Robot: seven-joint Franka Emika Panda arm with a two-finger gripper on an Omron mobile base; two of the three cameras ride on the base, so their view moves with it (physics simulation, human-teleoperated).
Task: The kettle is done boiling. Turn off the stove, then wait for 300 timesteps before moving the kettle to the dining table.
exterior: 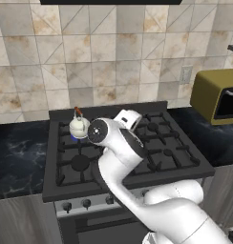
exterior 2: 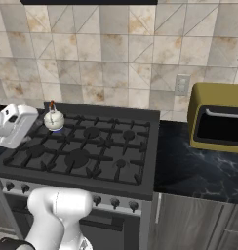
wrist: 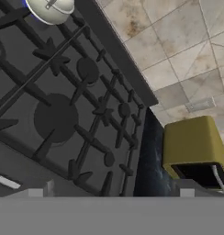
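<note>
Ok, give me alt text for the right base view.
A small kettle sits on the back left burner of a black six-burner stove. An olive-yellow toaster oven stands on the dark marble counter to its right, against a tiled wall.

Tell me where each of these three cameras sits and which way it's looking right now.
Left base view: behind the arm's left, facing the stove and tiled wall; white arm fills the lower right; kettle at the back left.
Right base view: behind the arm's right; arm at the lower left, toaster oven to the right.
Hand view: above the stove, rolled, looking down its grates.
Shared: kettle, stove and toaster oven appear in all three.
</note>
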